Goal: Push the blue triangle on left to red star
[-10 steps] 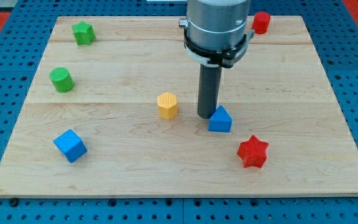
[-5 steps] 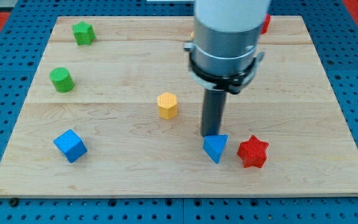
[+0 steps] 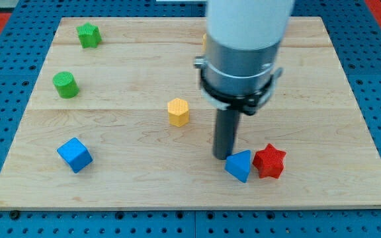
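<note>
The blue triangle (image 3: 239, 165) lies near the view's bottom, right of centre, and touches the left side of the red star (image 3: 269, 161). My tip (image 3: 223, 156) rests on the board just at the upper left of the blue triangle, touching or almost touching it. The rod rises straight up into the large grey arm body.
A yellow hexagon (image 3: 178, 112) sits left of the rod. A blue cube (image 3: 75, 155) lies at the lower left. A green cylinder (image 3: 65, 84) and a green star (image 3: 88, 34) are at the upper left. The wooden board (image 3: 336, 99) ends close below the star.
My tip has moved down and slightly right, pushing the blue triangle from the board's middle down to the red star's left side. The triangle has rotated on the way.
</note>
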You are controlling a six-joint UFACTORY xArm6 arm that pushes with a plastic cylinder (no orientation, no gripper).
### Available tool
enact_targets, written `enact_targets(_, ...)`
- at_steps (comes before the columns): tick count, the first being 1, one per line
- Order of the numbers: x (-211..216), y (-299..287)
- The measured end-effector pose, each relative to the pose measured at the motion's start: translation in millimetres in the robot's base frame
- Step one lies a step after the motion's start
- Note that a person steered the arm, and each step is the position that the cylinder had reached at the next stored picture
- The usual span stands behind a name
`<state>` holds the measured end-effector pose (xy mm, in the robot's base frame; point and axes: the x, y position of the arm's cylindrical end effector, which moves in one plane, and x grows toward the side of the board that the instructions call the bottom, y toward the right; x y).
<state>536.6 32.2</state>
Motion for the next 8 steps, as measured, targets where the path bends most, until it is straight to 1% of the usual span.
enact_targets(1, 13.3, -35.0)
enact_targets(2, 36.6, -32.6)
enact_targets(4, 32.8, 63.4)
enact_targets(7, 37.0, 62.5)
enact_targets(8, 39.0, 26.2)
